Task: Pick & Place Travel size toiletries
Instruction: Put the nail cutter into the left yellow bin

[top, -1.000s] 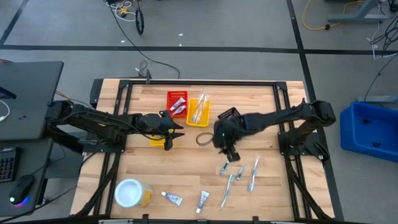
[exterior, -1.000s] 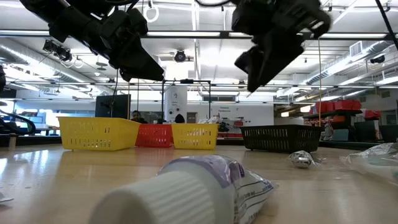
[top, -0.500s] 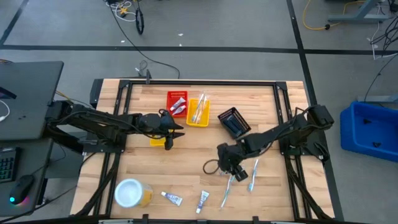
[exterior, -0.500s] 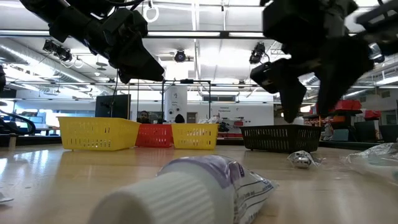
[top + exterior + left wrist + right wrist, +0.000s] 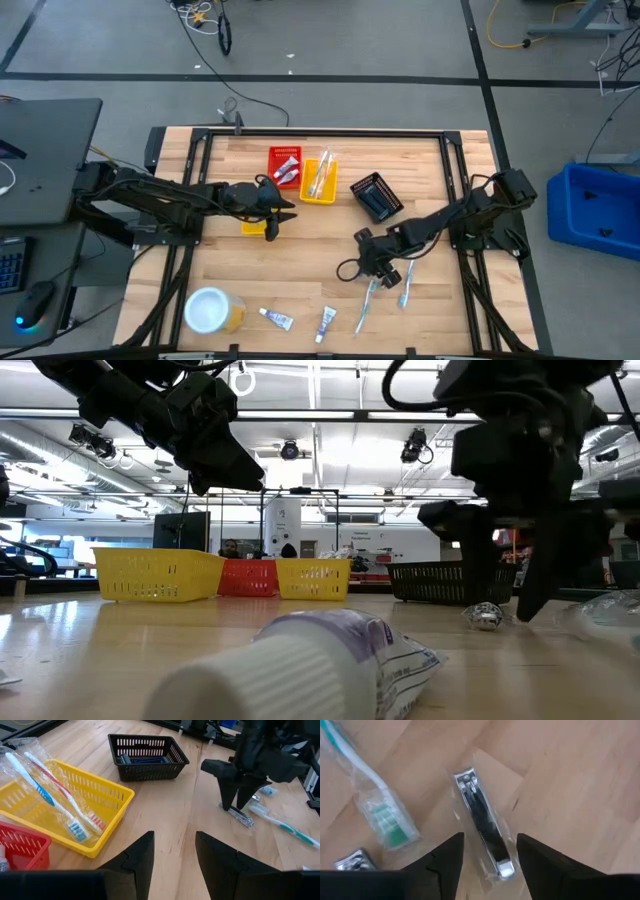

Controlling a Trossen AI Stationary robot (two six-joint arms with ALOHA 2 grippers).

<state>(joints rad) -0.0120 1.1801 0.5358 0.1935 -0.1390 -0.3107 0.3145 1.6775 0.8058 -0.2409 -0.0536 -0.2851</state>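
Note:
My right gripper point(image 5: 374, 264) is open and low over the table, near several loose toiletries. In the right wrist view its fingers point(image 5: 490, 838) stand on either side of a metal nail clipper point(image 5: 482, 827) in a clear wrapper lying flat on the wood. A green-bristled toothbrush point(image 5: 380, 805) lies beside it. More toothbrushes point(image 5: 365, 300) and two white tubes point(image 5: 277, 319) lie toward the near edge. My left gripper point(image 5: 283, 212) waits open in the air by a yellow basket point(image 5: 254, 227). My right gripper comes at the wrapped nail clipper point(image 5: 487, 616) from above, one finger point(image 5: 451, 862) on each side and the fingers across its length. The clipper lies flat on the table. Whether the fingers touch the clear wrapper, I cannot tell.
At the far middle stand a red basket point(image 5: 285, 165), a yellow basket point(image 5: 320, 180) holding toothbrushes, and a black basket point(image 5: 376, 196). A white-topped yellow round container point(image 5: 212, 310) sits at the near left. Bare wood lies between the baskets and the loose items.
My right gripper has moved from beside the black basket toward the table's near edge and come down until its fingertips reach table height around the nail clipper. The black basket, hidden under the arm before, now shows. The left arm has kept still.

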